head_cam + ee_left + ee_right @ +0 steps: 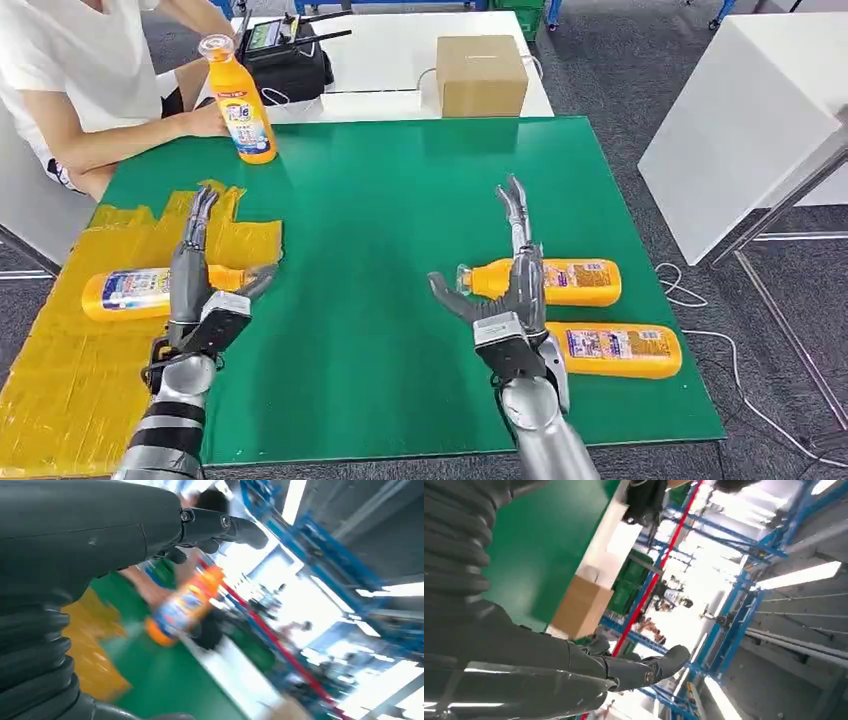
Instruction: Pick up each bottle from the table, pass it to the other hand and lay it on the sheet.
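One orange bottle (125,293) lying on yellow sheet (60,370), beside left robot hand (200,290). Two bottles (560,281) (620,350) lying on green worktop (380,230), just right of right robot hand (505,300). Fourth bottle (240,100) upright at far edge, held by person's hand (205,120). Both robot hands empty, fingers apart. Cardboard box (481,75) on white table behind.

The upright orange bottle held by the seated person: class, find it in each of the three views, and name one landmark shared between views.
Head view: upright orange bottle stands at the green mat's far left edge, a person's hand on it.
Left wrist view: blurred, tilted, centre frame, beyond the left hand.
Right wrist view: not in it.
Shared landmark: the green mat.
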Available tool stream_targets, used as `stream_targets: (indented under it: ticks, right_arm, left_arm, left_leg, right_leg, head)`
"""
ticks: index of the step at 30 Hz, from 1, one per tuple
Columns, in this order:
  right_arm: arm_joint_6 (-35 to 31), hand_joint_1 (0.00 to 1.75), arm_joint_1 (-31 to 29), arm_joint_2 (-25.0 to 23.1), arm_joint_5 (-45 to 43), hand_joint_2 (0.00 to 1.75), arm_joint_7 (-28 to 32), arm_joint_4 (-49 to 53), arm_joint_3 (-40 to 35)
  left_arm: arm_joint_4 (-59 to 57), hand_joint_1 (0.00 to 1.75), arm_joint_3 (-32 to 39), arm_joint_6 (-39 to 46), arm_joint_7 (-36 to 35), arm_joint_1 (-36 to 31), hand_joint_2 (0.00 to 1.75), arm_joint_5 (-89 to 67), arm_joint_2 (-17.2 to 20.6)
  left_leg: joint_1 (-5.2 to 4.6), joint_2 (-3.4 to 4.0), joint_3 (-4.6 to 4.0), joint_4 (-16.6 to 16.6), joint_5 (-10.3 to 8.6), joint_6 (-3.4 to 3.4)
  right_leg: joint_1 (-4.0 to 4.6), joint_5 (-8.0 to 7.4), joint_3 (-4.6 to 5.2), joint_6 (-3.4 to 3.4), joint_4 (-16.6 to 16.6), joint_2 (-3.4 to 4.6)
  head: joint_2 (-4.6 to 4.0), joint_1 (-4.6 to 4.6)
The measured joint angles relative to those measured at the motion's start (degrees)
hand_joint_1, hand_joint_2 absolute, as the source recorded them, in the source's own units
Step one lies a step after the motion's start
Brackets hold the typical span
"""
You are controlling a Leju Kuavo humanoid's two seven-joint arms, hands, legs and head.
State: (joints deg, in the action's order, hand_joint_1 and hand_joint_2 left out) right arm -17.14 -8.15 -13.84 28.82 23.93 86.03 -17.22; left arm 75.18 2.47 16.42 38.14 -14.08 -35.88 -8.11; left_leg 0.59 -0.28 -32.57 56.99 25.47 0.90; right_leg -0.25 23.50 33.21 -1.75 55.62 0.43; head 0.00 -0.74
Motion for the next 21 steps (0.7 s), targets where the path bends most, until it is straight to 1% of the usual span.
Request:
stream_targets:
  ticks: [2, 4, 5, 7, 8, 10, 13, 18, 21]
  right_arm:
    - [-0.83, 0.00, -0.07, 0.61, 9.41, 1.75, -4.80, 0.04, 0.31]
    - [-0.70, 0.00, -0.45, 2.35, 21.59, 1.75, -11.71, -0.48, 0.52]
    - [-0.43, 0.00, -0.82, 3.28, 26.21, 1.75, -14.41, -1.25, 0.79]
    - [0.60, 0.00, -1.65, 5.47, 32.74, 1.75, -18.84, -3.37, 1.79]
    - [1.72, 0.00, -2.14, 6.64, 34.99, 1.75, -20.01, -4.76, 2.57]
    - [4.25, 0.00, -3.31, 8.87, 36.88, 1.75, -20.71, -7.95, 4.19]
    - [8.94, 0.00, -5.58, 12.04, 34.54, 1.75, -18.59, -13.21, 6.18]
    - [10.65, 0.00, -11.28, 16.24, 35.17, 1.75, -19.66, -21.72, 9.09]
    - [11.48, 0.00, -14.12, 17.38, 35.94, 1.75, -20.17, -25.78, 9.86]
  left_arm:
    - [3.54, 0.00, -1.07, -4.59, -1.41, 1.35, 1.75, 3.85, -0.72]
    - [6.32, 0.00, -1.68, -8.76, -3.95, 3.03, 1.75, 7.39, -1.61]
    - [7.16, 0.00, -1.72, -10.57, -5.01, 3.87, 1.75, 8.87, -1.99]
    - [8.45, 0.00, -1.74, -12.84, -6.47, 5.41, 1.75, 11.03, -2.82]
    - [8.93, 0.00, -1.77, -13.47, -6.93, 6.08, 1.75, 11.55, -3.19]
    - [9.39, 0.00, -1.85, -14.04, -7.28, 7.08, 1.75, 12.01, -3.72]
    - [9.48, 0.00, -1.99, -15.33, -7.26, 7.38, 1.75, 13.14, -4.02]
    - [9.37, 0.00, -2.79, -16.45, -7.21, 7.39, 1.75, 14.74, -4.46]
    - [8.95, 0.00, -2.99, -16.62, -7.23, 7.37, 1.75, 15.71, -4.59]
  left_leg:
    - [0.01, 0.02, 0.01, 0.00, 0.00, 0.00]
    - [0.01, 0.00, 0.02, 0.00, 0.00, 0.00]
    - [0.01, -0.01, 0.02, 0.00, 0.00, 0.00]
    - [0.01, -0.02, 0.02, 0.00, 0.00, 0.00]
    - [0.01, -0.02, 0.02, 0.00, -0.01, 0.00]
    - [0.00, -0.02, 0.02, 0.01, -0.01, 0.00]
    - [-0.04, -0.03, 0.01, 0.03, -0.01, 0.01]
    - [-0.06, -0.01, 0.02, 0.03, -0.01, 0.01]
    - [-0.06, 0.00, 0.03, 0.03, -0.01, 0.01]
  right_leg:
    - [0.00, 0.00, 0.00, 0.00, -0.01, 0.00]
    - [0.00, 0.00, -0.01, 0.00, -0.01, -0.01]
    - [0.01, 0.00, -0.02, 0.00, -0.01, -0.01]
    - [0.01, 0.00, -0.03, 0.00, -0.01, -0.02]
    - [0.00, 0.00, -0.04, 0.00, -0.01, -0.02]
    - [0.00, -0.01, -0.05, -0.01, -0.01, -0.02]
    - [-0.05, -0.02, -0.04, -0.02, -0.01, -0.02]
    - [-0.12, -0.02, -0.04, -0.02, -0.01, -0.01]
    - [-0.12, -0.02, -0.03, -0.02, 0.00, -0.02]
  head:
    - [0.00, 0.00]
    - [0.00, 0.02]
    - [0.00, 0.00]
    - [0.00, 0.00]
    - [0.00, 0.00]
    - [0.00, 0.02]
    - [0.00, -0.02]
    - [0.00, -0.04]
    - [0.00, 0.00]
